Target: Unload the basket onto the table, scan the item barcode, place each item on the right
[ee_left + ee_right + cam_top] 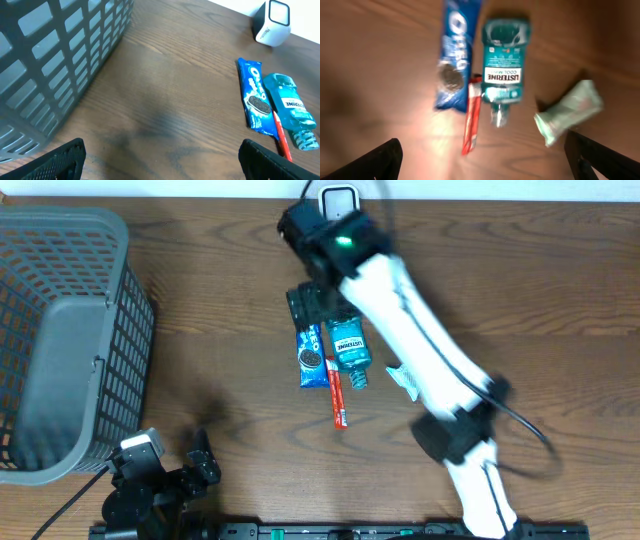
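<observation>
One translucent teal bottle (349, 343), glossy blue wrapper (311, 356), gridded grey basket (132, 330)

the table (210, 300) is showing dark, smooth wood grain with a dull sheen, and the basket (60, 310) at the left edge is looking like matt grey plastic. the cookie pack (454, 55) is gleaming as glossy blue film, the mouthwash bottle (504, 60) is showing translucent teal plastic, and the pale green packet (570, 112) is looking like soft wrap.

L arm (150, 480) tucked, R arm (420, 360) outstretched; both fingers (55, 161) spread.
</observation>
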You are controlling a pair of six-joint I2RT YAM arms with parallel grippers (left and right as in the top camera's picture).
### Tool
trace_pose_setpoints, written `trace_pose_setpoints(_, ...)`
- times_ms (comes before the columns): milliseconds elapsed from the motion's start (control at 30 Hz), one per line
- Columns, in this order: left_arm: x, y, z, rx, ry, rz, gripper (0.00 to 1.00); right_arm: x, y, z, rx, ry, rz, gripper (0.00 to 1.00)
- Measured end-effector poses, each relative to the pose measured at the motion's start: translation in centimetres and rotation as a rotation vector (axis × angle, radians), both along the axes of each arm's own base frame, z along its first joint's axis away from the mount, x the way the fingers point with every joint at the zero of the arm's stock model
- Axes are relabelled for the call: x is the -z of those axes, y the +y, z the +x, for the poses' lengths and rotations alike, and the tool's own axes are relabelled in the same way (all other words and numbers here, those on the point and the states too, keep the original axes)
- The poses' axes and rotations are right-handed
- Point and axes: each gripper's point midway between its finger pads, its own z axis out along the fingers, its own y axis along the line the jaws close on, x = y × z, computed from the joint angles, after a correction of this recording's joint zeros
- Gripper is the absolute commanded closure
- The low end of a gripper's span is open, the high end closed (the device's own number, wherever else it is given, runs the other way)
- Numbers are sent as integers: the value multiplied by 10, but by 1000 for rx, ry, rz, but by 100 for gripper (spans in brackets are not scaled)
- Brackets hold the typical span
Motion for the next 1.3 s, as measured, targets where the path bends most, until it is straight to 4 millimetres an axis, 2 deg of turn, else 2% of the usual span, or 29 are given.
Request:
trace_pose_setpoints(67, 0, 0, 0, 0, 0, 0, 2, -62, -6, -21, -28, -126, 81, 1)
trace_pose_setpoints(133, 0, 0, 0, 0, 0, 0, 2, -99, -14, -39, -44, -204, 129, 1)
trace_pose_setpoints(200, 0, 0, 0, 0, 0, 0, 2, -125, -33, -61, -39, -263, 139, 1)
trace_pose_setpoints(267, 0, 0, 0, 0, 0, 0, 2, -127, -53, -74, -1, -276, 105, 1)
trace_pose_setpoints(333, 0, 0, 0, 0, 2, 0, 2, -110, -75, -82, 68, -261, 30, 1)
trace_pose_setpoints(400, 0, 0, 0, 0, 1, 0, 2, -77, -85, -79, 133, -250, -42, 1)
trace_pose_setpoints(500, 1, 0, 0, 0, 2, 0, 2, -22, -81, -63, 169, -250, -99, 1)
trace_pose_setpoints(533, 1, 0, 0, 0, 3, 0, 2, 5, -74, -53, 176, -265, -99, 1)
trace_pose_setpoints(667, 1, 0, 0, 0, 6, -1, 2, 80, -58, -31, 149, -283, -59, 1)
trace_pose_setpoints(733, 2, 0, 0, 0, 6, -1, 2, 104, -55, -25, 130, -258, -23, 1)
trace_pose_setpoints(1000, 2, 0, 0, 0, 6, -1, 2, 140, -61, 6, 144, -164, 99, 1)
trace_pose_setpoints(1200, 2, 0, 0, 0, 6, -1, 2, 178, -57, 2, 119, -66, 89, 1)
trace_pose_setpoints(1300, 2, 0, 0, 0, 6, -1, 2, 182, -52, 3, 109, -66, 102, 1)
